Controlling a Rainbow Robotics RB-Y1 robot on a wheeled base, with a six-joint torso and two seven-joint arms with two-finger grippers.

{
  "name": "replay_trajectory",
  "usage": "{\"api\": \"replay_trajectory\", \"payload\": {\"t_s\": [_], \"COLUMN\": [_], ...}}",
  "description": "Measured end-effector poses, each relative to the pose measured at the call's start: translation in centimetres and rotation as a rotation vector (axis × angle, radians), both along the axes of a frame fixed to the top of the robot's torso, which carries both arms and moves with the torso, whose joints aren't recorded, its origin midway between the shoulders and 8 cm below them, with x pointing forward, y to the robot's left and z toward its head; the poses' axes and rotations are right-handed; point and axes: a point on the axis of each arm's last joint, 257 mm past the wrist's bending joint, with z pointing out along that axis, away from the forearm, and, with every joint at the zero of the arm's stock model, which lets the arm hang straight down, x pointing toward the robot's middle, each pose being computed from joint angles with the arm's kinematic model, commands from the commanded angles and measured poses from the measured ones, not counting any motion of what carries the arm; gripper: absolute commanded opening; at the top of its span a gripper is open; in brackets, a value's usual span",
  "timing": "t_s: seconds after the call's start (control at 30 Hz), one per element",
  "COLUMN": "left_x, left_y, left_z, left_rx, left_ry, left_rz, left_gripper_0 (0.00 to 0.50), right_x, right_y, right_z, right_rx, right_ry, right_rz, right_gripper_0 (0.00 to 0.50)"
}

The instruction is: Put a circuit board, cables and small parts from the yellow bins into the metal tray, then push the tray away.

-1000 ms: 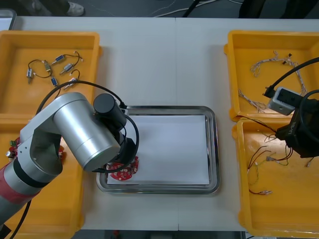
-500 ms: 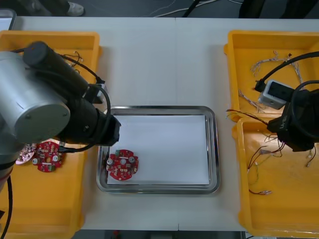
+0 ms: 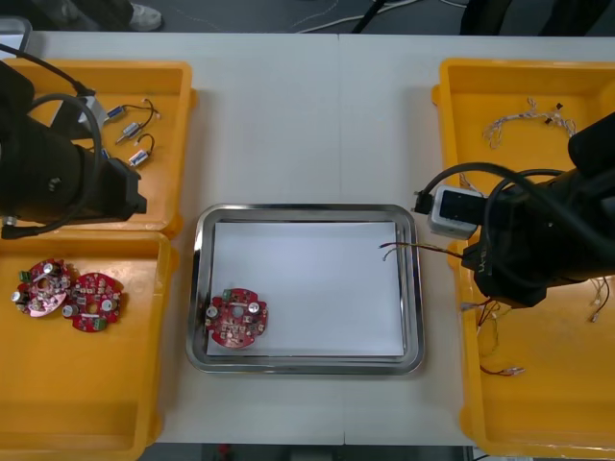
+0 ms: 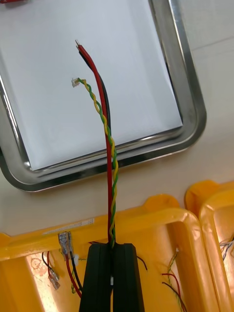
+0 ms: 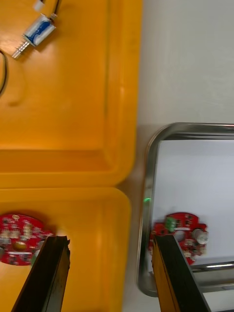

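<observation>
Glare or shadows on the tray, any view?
Front view: tray rim shiny, white inside evenly lit. Right wrist view: rim gleams under the cable held by the right end effector. Left wrist view: green glint on rim, soft shadow beside it; left end effector open.

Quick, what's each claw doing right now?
Left gripper: open, empty, above the left yellow bins.
Right gripper: shut on the red and yellow cable, near the metal tray.

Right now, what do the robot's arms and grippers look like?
Both arms' wrist ends are bulky and black. The left arm carries a looping black cable; the right arm has a black cable plugged into a small grey box. The left gripper and right gripper each have two flat black fingers.
</observation>
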Motion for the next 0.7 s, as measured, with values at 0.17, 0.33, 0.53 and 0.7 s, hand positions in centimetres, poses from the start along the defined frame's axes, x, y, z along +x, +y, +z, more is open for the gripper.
{"api": "replay_trajectory", "payload": {"t_s": [0.17,0.33,0.53,0.7], "left_x": [0.8,1.9,3.6,4.9], "left_y": [4.1,7.3,9.6,10.3], "left_z": [-0.6,-2.4,-2.7,-2.2], "left_rx": [0.055,0.046,0.044,0.044], "left_ry": [0.037,0.103,0.122,0.099], "left_rz": [0.005,0.103,0.188,0.206], "left_gripper_0": [0.5,0.5,0.5,0.5], "right_x": [-0.3,-1.0,-2.2,-2.5], "right_y": [1.9,3.8,6.8,9.4], "right_z": [-1.2,-2.8,-4.6,-5.7], "right_rx": [-0.062,-0.132,-0.15,-0.143], "right_ry": [0.001,0.003,0.011,0.032], "right_rz": [0.043,0.088,0.102,0.155], "right_gripper_0": [0.0,0.0,0.0,0.0]}}
